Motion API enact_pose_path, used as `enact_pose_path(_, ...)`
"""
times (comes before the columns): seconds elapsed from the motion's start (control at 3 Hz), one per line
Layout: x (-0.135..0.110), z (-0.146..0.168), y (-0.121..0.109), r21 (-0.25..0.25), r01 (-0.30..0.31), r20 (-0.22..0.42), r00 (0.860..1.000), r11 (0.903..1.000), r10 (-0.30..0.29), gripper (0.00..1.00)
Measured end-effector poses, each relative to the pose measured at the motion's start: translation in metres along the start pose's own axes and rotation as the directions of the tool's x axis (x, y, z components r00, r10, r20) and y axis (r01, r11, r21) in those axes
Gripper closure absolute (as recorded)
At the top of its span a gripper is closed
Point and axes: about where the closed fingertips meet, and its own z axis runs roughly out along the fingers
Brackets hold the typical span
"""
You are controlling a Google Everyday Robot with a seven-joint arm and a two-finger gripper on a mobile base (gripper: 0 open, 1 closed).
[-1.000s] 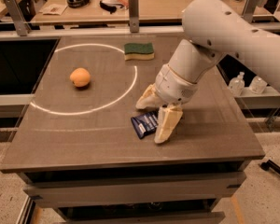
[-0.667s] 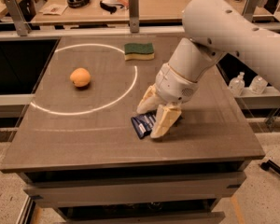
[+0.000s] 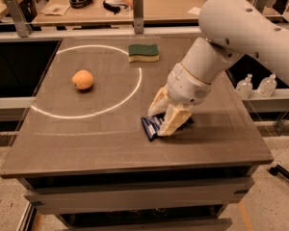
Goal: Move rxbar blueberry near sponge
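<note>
The rxbar blueberry [image 3: 149,125], a dark navy bar with white print, lies on the table's front right part. My gripper [image 3: 157,122] reaches down over it with its tan fingers [image 3: 175,119] on either side of the bar, closed in on it; only the bar's left end shows clearly. The bar rests on the table. The sponge [image 3: 143,52], green on top and yellow beneath, lies at the back of the table, well apart from the bar.
An orange [image 3: 82,79] sits at the left inside a white circle line [image 3: 135,88] on the brown table [image 3: 86,148]. Two bottles [image 3: 268,84] stand beyond the right edge. A desk with clutter is behind.
The gripper's fingers have drawn closer together around the bar and the gripper has shifted slightly right. The bar has shifted slightly right; the sponge and orange stay where they were.
</note>
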Motion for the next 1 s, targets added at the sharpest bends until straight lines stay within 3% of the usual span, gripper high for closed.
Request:
enact_pose_path(0.33,0.002,-0.02,-0.014,0.1,-0.004,0.052,0.999,0.995,-0.001,1.0)
enact_pose_path(0.67,0.013,-0.051,-0.03,0.207,-0.011,0.069,0.998,0.9782,-0.003,1.0)
enact_pose_path(1.0,0.026,-0.082,-0.04,0.297,0.006,0.037,0.999,0.9548,-0.018,1.0)
